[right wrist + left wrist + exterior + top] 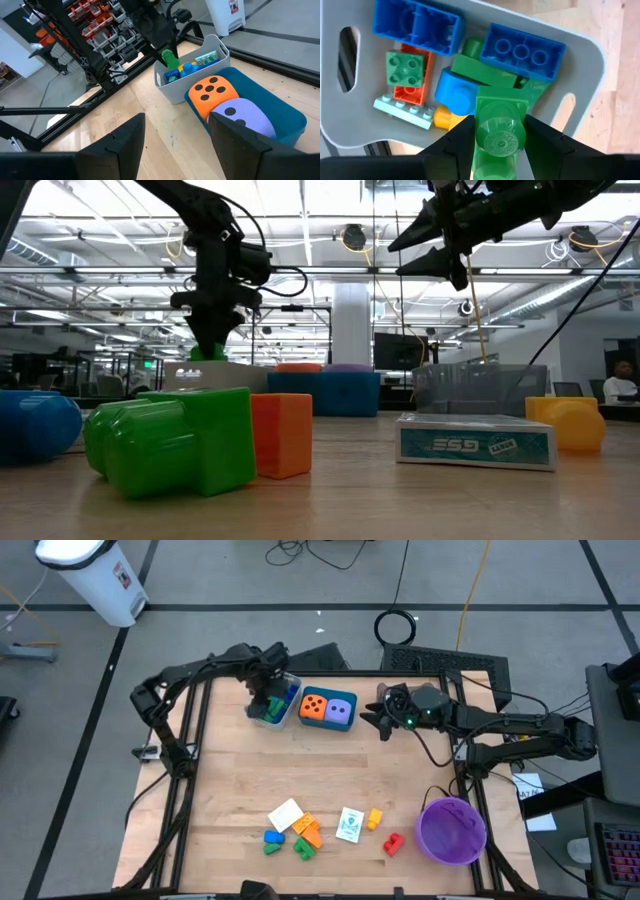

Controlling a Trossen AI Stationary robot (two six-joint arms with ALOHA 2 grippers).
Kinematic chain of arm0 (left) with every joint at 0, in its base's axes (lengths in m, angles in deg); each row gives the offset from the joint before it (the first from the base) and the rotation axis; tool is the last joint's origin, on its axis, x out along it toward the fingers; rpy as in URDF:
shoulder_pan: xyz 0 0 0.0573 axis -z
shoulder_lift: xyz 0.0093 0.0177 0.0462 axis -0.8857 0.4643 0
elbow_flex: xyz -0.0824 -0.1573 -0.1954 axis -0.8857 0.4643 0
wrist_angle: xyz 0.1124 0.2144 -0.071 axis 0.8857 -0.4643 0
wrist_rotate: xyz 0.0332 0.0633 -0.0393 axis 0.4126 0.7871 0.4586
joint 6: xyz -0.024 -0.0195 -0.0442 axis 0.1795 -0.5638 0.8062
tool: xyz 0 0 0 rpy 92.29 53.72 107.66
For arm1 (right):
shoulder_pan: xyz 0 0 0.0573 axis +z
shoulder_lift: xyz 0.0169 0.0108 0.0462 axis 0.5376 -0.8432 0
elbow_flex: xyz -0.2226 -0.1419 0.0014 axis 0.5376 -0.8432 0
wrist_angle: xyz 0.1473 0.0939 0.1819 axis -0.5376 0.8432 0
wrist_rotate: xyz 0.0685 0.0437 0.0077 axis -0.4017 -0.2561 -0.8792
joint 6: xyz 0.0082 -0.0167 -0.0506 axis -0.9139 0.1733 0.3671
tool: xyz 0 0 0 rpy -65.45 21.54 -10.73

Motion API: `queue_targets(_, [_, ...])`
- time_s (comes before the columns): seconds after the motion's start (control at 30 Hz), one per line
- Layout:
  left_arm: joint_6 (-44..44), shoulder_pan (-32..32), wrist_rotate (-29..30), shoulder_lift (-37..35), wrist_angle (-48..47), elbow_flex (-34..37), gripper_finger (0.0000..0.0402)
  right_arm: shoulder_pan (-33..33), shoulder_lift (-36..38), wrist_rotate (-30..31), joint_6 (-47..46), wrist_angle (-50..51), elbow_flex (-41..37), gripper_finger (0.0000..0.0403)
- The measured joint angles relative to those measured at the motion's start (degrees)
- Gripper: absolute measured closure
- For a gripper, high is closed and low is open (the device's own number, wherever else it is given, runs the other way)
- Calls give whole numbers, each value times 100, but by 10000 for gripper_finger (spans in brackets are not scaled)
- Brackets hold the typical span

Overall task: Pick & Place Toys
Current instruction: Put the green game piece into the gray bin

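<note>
My left gripper [268, 695] points down over the grey tray [262, 716] at the table's far left, shut on a green brick [501, 107]. Blue, green, orange and yellow bricks lie in that tray. Beside it, the teal tray [328, 727] holds an orange die [314, 707] and a purple die [342, 710]. My right gripper [378, 712] hovers open and level, right of the teal tray, with nothing between its fingers. Loose bricks [305, 832] and two white cards [285, 813] lie near the table's front edge. My left gripper pinches the green brick by two opposite sides [481, 120] between its two fingers. The fingers come from above, pointing down. The brick hangs below them at the height of the grey tray's rim [215, 367]; whether it touches the bricks beneath, I cannot tell.
A round purple bowl [452, 830] stands at the near right corner. A yellow brick [375, 818] and a red brick [393, 843] lie left of it. Bare wood spans the table's middle [320, 770]. The table's dark frame runs along both sides.
</note>
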Motion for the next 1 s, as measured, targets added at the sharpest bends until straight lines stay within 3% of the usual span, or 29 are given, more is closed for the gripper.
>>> queue_targets(0.5, [-199,452,305,0,141,588,250,-31,0,12,-40,0,0,193])
queue_targets(1.0, [-253,466,429,0,199,613,241,-28,0,4,-176,-1,0,193])
